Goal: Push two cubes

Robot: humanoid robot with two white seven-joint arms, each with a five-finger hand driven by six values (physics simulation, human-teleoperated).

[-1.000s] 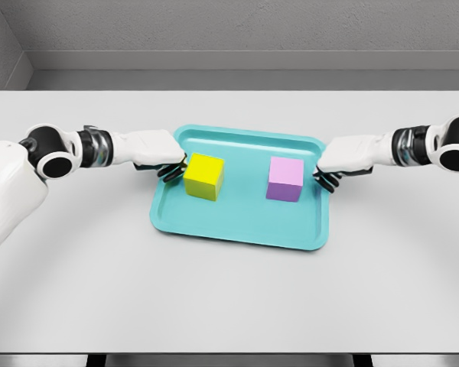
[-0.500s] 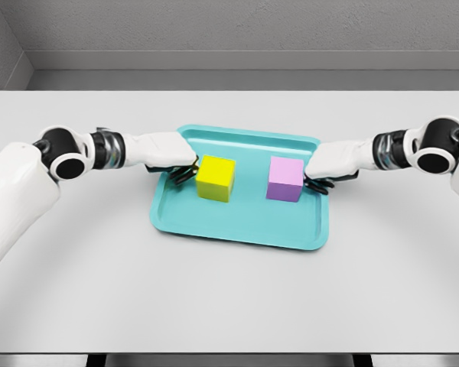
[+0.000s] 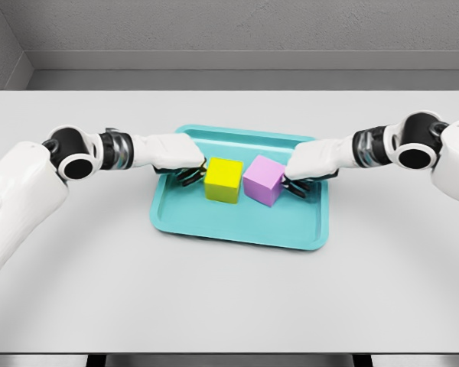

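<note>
Yellow cube (image 3: 223, 180) and lilac cube (image 3: 264, 180) on a plain teal tray (image 3: 237, 229); pale grey desk (image 3: 229, 298); white arms with dark fingers (image 3: 187, 176).

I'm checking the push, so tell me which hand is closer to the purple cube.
Right. The right hand is pressed against the purple cube's right side; the left hand is beyond the yellow cube, against its left side.

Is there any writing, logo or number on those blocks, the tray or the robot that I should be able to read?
None: no words, numbers or logos show. The yellow cube, purple cube, teal tray, table and both white arms are plain.
</note>
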